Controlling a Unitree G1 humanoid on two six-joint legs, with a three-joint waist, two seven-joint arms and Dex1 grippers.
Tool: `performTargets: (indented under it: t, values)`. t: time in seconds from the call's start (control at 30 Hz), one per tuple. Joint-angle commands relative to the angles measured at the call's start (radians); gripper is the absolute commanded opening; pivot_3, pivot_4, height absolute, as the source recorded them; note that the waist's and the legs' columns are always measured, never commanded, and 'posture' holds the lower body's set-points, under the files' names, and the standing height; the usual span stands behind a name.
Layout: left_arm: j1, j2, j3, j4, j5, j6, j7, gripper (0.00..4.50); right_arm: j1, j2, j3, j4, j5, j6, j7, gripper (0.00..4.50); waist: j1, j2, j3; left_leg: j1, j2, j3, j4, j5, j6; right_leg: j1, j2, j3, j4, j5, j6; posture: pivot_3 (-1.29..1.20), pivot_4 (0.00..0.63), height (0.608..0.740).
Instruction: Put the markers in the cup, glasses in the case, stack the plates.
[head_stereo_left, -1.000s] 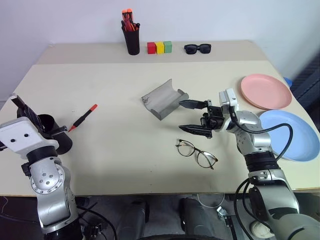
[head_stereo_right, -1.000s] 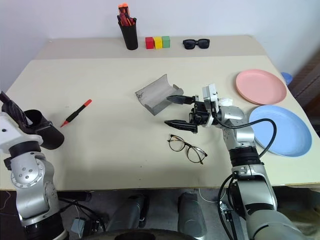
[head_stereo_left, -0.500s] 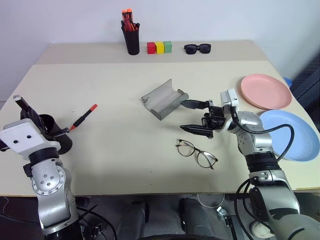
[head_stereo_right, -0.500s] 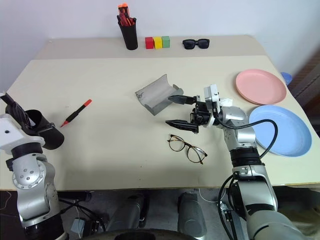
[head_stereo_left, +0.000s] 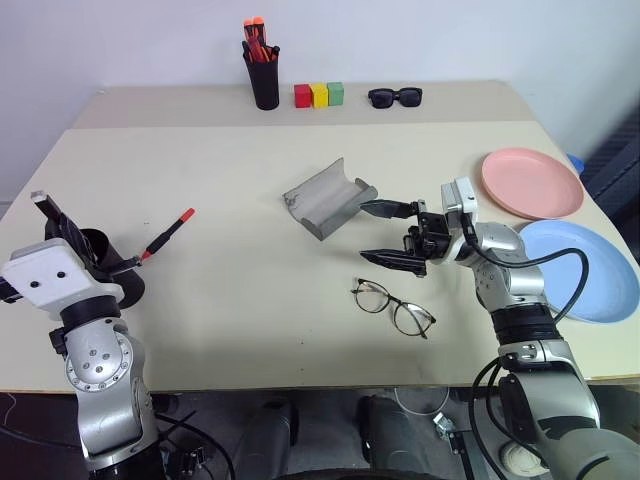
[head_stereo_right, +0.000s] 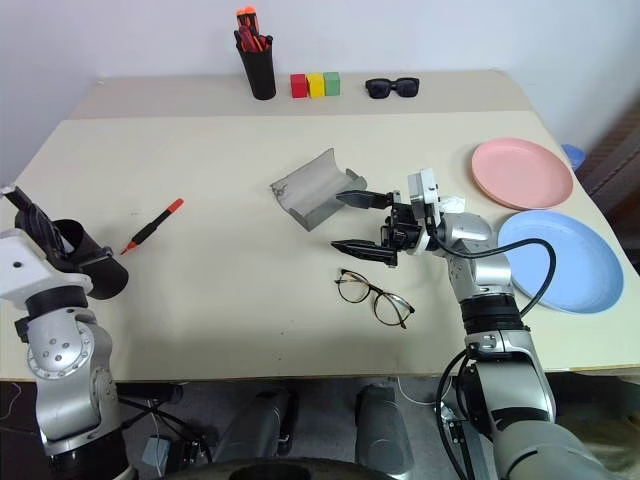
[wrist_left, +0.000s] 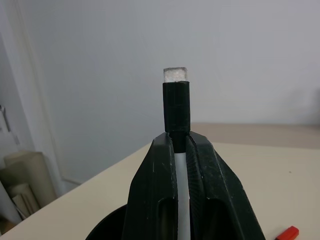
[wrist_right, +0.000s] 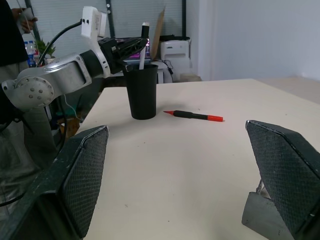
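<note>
From my head, my left gripper is raised over the cup at the bench's left edge, tilted up and away from me, its jaws clenched on the white marker with the black cap. The black marker with the red cap lies flat on the bench just to the right of the cup, red end pointing away from it. My right gripper reaches leftward across the middle, far to the right of the cup, jaws released and spread wide with nothing between them. The grey case lies open just beyond those fingers, and the glasses lie on the nearer side of them, lenses down, arms folded. Still farther right of the cup, the pink plate and the blue plate sit side by side, unstacked. Along the far edge stand a black pen holder, three coloured blocks and sunglasses.

My left wrist view looks straight along the clenched fingers: the marker's white body runs up between them and its black cap stands clear above, with the cup's rim below.

My right wrist view looks across the bench between my two spread fingers and shows what my head cannot: the cup from the side, a black cone standing upright, with the white marker's lower end inside its mouth.
</note>
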Motion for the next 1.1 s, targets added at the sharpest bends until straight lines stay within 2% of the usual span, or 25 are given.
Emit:
performTargets:
  t: [0.03, 0.1, 0.13, 0.2, 0.4, 1.1]
  values:
    - [0.004, 0.003, -0.001, -0.017, -0.004, -0.029, -0.003, 0.08, 0.004, -0.011, -0.022, -0.039, 0.014, -0.003, -0.002, 4.5, 0.0, 0.0, 0.0, 0.0, 0.0, 0.0, 0.0, 0.0, 0.0, 0.0, 0.0, 0.0, 0.0, 0.0, 0.0, 0.0, 0.15, 0.74]
    - [0.004, 0.003, -0.002, -0.014, -0.008, -0.033, -0.007, 0.08, 0.003, -0.01, -0.021, -0.038, 0.014, -0.002, -0.004, 4.5, 0.0, 0.0, 0.0, 0.0, 0.0, 0.0, 0.0, 0.0, 0.0, 0.0, 0.0, 0.0, 0.0, 0.0, 0.0, 0.0, 0.15, 0.74]
    - [0.006, 0.003, -0.003, -0.014, -0.007, -0.035, -0.008, 0.82, 0.002, -0.009, -0.021, -0.039, 0.014, -0.002, -0.005, 4.5, 0.0, 0.0, 0.0, 0.0, 0.0, 0.0, 0.0, 0.0, 0.0, 0.0, 0.0, 0.0, 0.0, 0.0, 0.0, 0.0, 0.15, 0.74]
    - [0.008, 0.003, -0.005, -0.013, -0.01, -0.038, -0.009, 1.49, 0.001, -0.008, -0.02, -0.038, 0.013, -0.003, -0.005, 4.5, 0.0, 0.0, 0.0, 0.0, 0.0, 0.0, 0.0, 0.0, 0.0, 0.0, 0.0, 0.0, 0.0, 0.0, 0.0, 0.0, 0.15, 0.74]
    - [0.017, 0.0, -0.008, -0.014, -0.007, -0.043, -0.003, 4.48, 0.0, -0.007, -0.018, -0.039, 0.013, -0.001, -0.007, 4.5, 0.0, 0.0, 0.0, 0.0, 0.0, 0.0, 0.0, 0.0, 0.0, 0.0, 0.0, 0.0, -0.001, 0.0, 0.0, 0.0, 0.15, 0.74]
    - [-0.058, 0.035, -0.036, -0.093, -0.06, 0.018, -0.044, 4.48, -0.014, -0.006, -0.018, -0.018, 0.005, -0.005, -0.018, 4.5, 0.0, 0.0, 0.0, -0.001, 0.0, 0.0, -0.001, 0.0, 0.0, 0.0, 0.0, 0.0, -0.002, 0.0, 0.0, 0.0, 0.15, 0.74]
